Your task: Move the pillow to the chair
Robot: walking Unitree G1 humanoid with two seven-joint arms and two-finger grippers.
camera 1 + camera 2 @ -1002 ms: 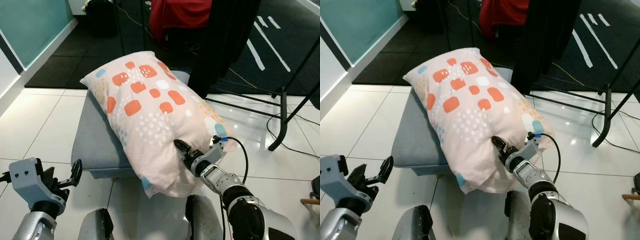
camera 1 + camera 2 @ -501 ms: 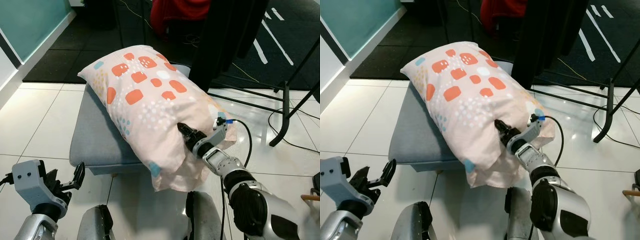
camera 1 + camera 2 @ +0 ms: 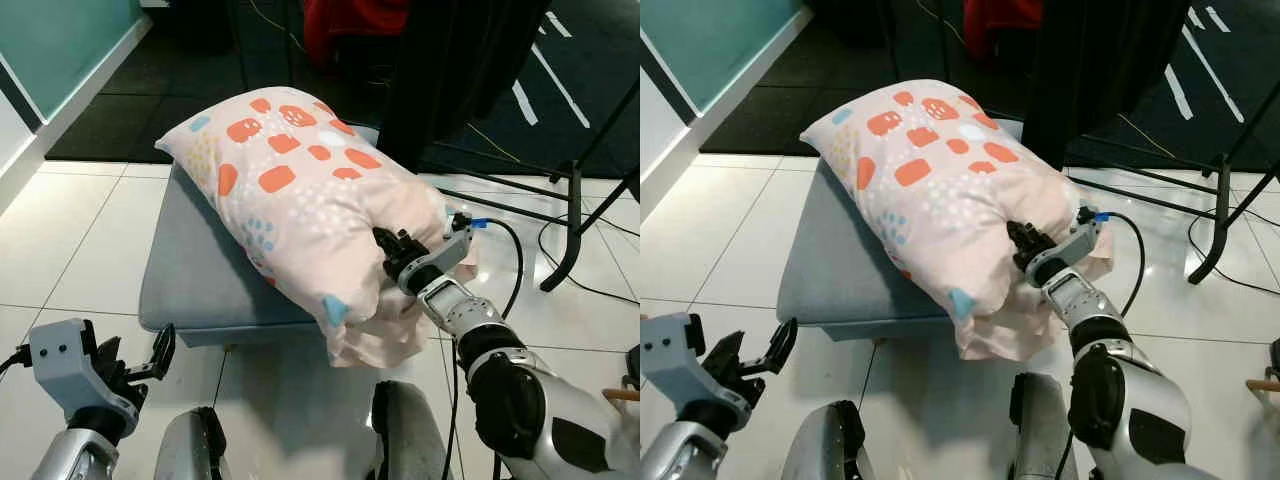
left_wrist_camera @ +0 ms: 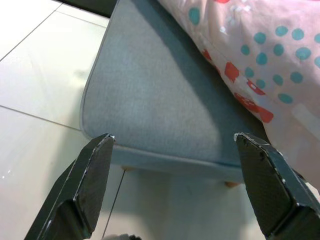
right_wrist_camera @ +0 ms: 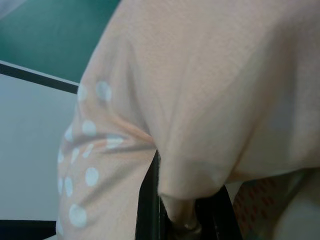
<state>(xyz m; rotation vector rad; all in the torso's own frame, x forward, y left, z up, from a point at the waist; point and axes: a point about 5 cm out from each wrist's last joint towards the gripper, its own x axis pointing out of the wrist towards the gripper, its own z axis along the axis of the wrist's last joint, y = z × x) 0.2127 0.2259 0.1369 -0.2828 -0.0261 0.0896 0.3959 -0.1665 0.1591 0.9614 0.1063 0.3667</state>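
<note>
Pale pink fabric pillow with orange blocks and teal and white dots [image 3: 300,190] lying slantwise on a low grey-blue upholstered seat [image 3: 195,270], its near corner hanging over the front edge above the white glossy tiled floor [image 3: 70,240]. Bare seat cushion showing along the robot's left side of the pillow; open tile to the left and in front.

Right gripper [image 3: 392,248] buried in the pillow's near right side, fingers pinched on a fold of the pink cloth, as seen up close from the right wrist [image 5: 180,200]. Thin black cable [image 3: 505,270] looping off the silver right arm.

Left gripper [image 3: 150,352] low by the seat's front left corner, held apart from it, 2 black fingers [image 4: 90,175] spread wide with nothing between them.

Behind the seat: dark hanging cloth [image 3: 460,70] close against the pillow's far right edge, a black metal frame's legs [image 3: 570,200] on the tiles to the right, a red object [image 3: 350,20] farther back on dark flooring, a teal wall panel [image 3: 50,45] at far left.
</note>
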